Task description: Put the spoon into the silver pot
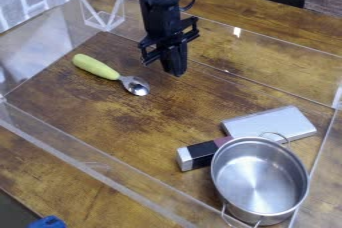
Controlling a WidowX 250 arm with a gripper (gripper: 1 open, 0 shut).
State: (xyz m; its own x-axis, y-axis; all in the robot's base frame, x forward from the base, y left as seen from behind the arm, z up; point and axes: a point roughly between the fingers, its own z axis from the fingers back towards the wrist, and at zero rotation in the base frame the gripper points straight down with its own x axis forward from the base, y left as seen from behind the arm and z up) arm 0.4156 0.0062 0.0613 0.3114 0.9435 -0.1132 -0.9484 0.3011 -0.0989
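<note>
Gripper (175, 70) pressed together, empty, pointing straight down just right of the spoon (108, 73) and apart from it. Spoon flat on the table (174, 122), yellow-green handle up-left, small metal bowl toward the gripper, not yet picked up. Silver pot (258, 180) well apart from the spoon, down-right, upright, mouth open and empty. Grey slab (270, 124) and small black-and-white block (197, 154) touching or just beside the pot, on the side facing the spoon. Clear plastic walls (80, 162) fencing the whole work area.

Likely troubles from here, judged only from this layout:
- Descending with the gripper closed: pushing or skidding the spoon across the wood instead of straddling it.
- Closing on the shiny bowl rather than the thick handle: probable slip, or the spoon pivoting and hanging crooked.
- Carrying low on the way from the spoon to the pot: clipping the slab, the block or the pot's rim, possibly nudging the pot.
- Releasing off-centre or with the spoon tilted: striking the rim and bouncing out beside the pot.
</note>
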